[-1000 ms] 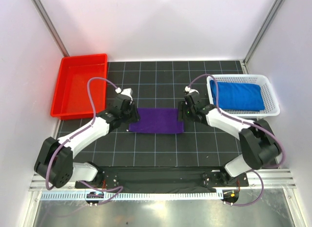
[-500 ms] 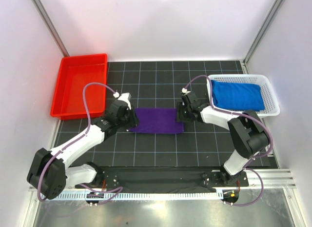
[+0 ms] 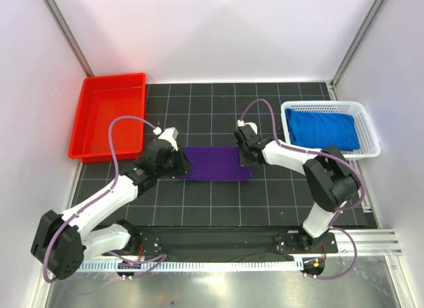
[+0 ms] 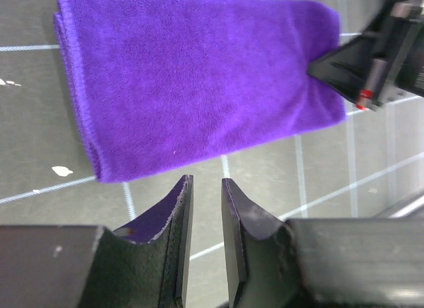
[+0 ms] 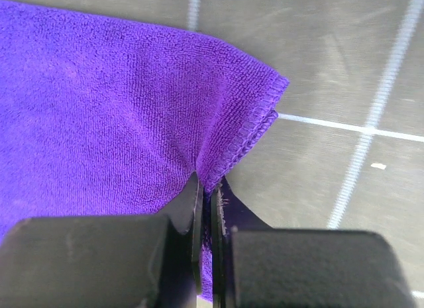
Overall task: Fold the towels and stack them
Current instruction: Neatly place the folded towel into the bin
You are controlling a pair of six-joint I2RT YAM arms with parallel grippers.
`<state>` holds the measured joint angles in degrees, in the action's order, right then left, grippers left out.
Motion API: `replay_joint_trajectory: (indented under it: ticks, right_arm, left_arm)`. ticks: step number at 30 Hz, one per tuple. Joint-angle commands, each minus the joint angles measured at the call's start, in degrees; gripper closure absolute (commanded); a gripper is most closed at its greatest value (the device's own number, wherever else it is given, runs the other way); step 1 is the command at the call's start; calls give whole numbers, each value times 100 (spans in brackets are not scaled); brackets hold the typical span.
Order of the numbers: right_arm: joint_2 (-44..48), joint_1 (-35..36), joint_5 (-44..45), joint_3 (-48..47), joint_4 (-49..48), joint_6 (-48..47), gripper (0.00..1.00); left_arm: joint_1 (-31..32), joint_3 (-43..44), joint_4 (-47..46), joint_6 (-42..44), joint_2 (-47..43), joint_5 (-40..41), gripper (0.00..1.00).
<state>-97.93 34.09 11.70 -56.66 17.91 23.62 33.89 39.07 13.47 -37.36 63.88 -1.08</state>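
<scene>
A deep purple towel (image 3: 213, 163) lies folded flat on the black grid mat, also seen as a purple towel (image 4: 199, 76) in the left wrist view. My right gripper (image 5: 207, 183) is shut on the purple towel (image 5: 99, 109) at the middle of its right edge, pinching the cloth into a small ridge; from above the right gripper (image 3: 244, 151) sits at the towel's right end. My left gripper (image 4: 205, 182) hovers just off the towel's left end, its jaws a narrow gap apart with nothing between them; from above the left gripper (image 3: 182, 165) is at that end. A royal blue towel (image 3: 322, 129) lies in the basket.
A red tray (image 3: 112, 77) stands at the back left. The white mesh basket (image 3: 371, 132) holding the blue towel is at the back right. White walls close in the sides and back. The right gripper's black body (image 4: 371, 63) shows across the towel in the left wrist view.
The right gripper slid left onto the towel's right end and closed on the middle of its edge. The left gripper edged toward the towel's left end and its jaws narrowed slightly.
</scene>
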Motion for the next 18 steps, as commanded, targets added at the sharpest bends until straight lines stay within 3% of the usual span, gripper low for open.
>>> replay_joint_trajectory:
  ticks: [1, 10, 18]
  right_arm:
    - [45, -25, 1008, -493, 880, -401, 99]
    - [-50, -182, 2283, -2109, 2216, -1271, 99]
    - [-86, -956, 2714, -2989, 2840, -1693, 99]
  left_arm:
    - [39, -136, -337, -341, -437, -349, 73]
    - [48, -146, 111, -597, -1412, -796, 73]
    - [48, 426, 1192, 53, -1536, -973, 71]
